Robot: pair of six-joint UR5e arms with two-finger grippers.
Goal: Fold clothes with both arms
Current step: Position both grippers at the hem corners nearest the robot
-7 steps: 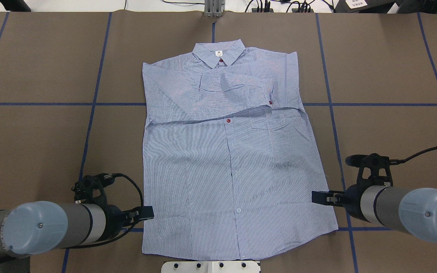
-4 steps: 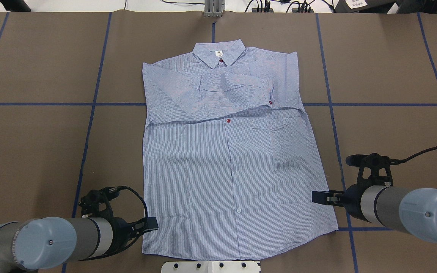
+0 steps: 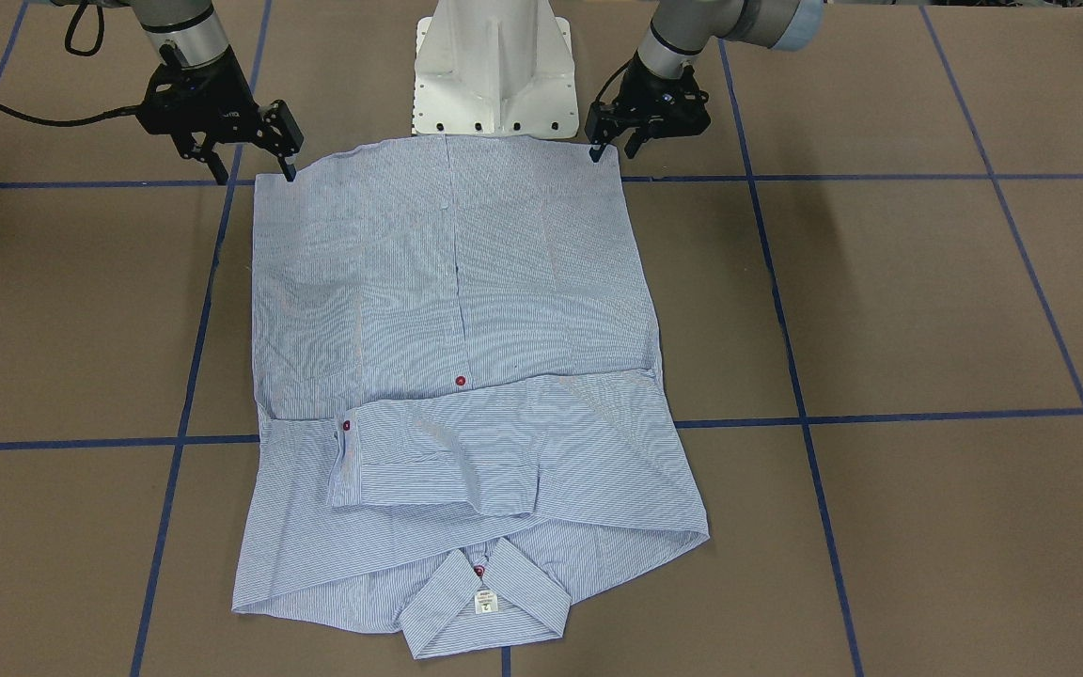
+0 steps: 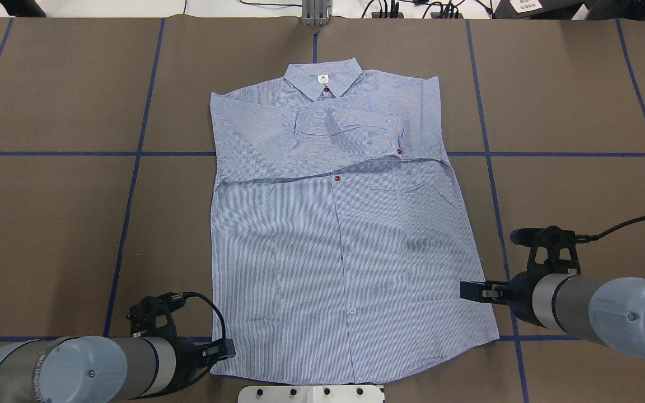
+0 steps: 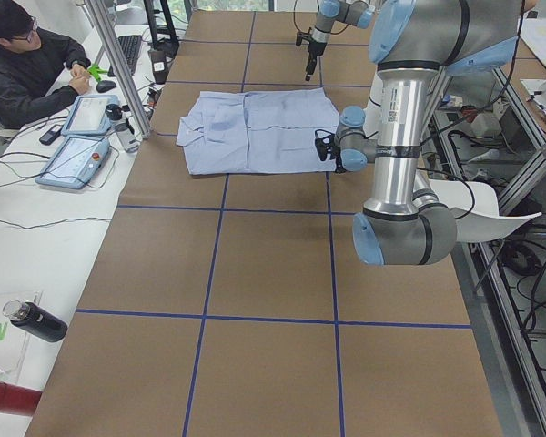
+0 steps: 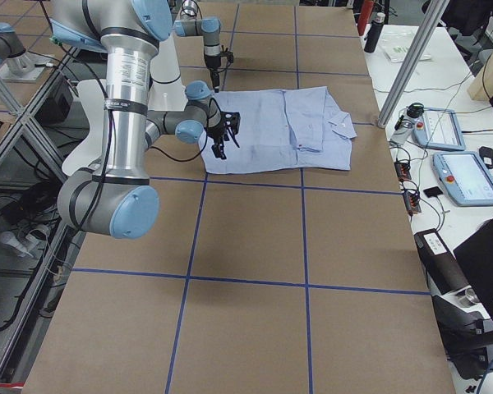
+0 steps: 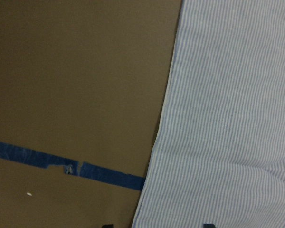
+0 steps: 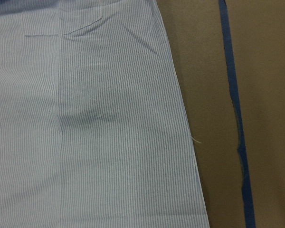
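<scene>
Two claws, both with fingers parted and clamped on nothing, low at the hem end of the shirt [image 4: 333, 252]. Lies flat mid-table [image 4: 48, 224], hem by the robot-side edge just before the pedestal base [image 3: 493, 75], collar [image 4: 323, 78] toward the far edge, sleeves [image 4: 345, 126] folded across the chest. From overhead, left gripper [image 4: 224, 351] just beside the hem's left corner, right gripper [image 4: 471, 291] over the right side edge; finger gaps plain only from the front-facing camera. At the left wrist, shirt edge between two fingertips [image 7: 208, 226], blue tape [image 7: 38, 159] meeting it; at the right wrist, cloth, side edge and chest pocket [image 8: 76, 19], flat, contents not tellable. Broad brown surface either side. Seated person [image 5: 27, 64] beyond the far edge, caught only from the side.
</scene>
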